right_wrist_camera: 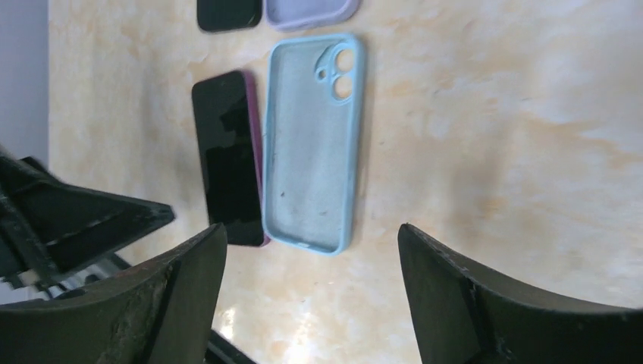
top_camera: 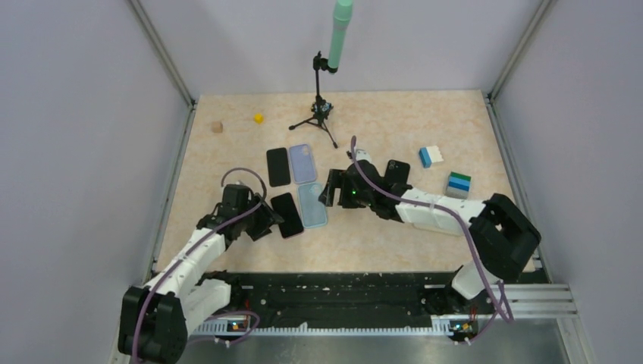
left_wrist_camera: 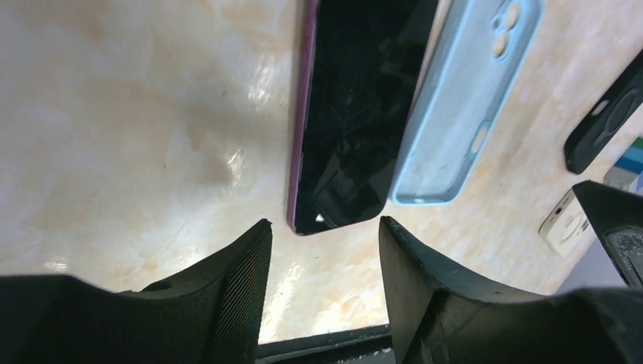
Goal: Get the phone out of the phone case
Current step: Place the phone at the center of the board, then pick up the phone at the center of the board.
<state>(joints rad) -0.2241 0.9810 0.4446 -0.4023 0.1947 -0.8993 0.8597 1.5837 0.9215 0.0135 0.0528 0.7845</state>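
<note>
Top external: phone (top_camera: 286, 214), beige table (top_camera: 379, 241), pale walls (top_camera: 76, 114).

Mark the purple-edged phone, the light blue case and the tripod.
purple-edged phone (right_wrist_camera: 227, 159), right wrist view, middle of the dark screen.
light blue case (right_wrist_camera: 311, 163), right wrist view, bare inner back.
tripod (top_camera: 322, 112), top view, hub where the legs meet.

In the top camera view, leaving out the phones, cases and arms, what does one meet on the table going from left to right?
Brown cube → yellow block → tripod → white-and-blue block → blue-and-green block.
</note>
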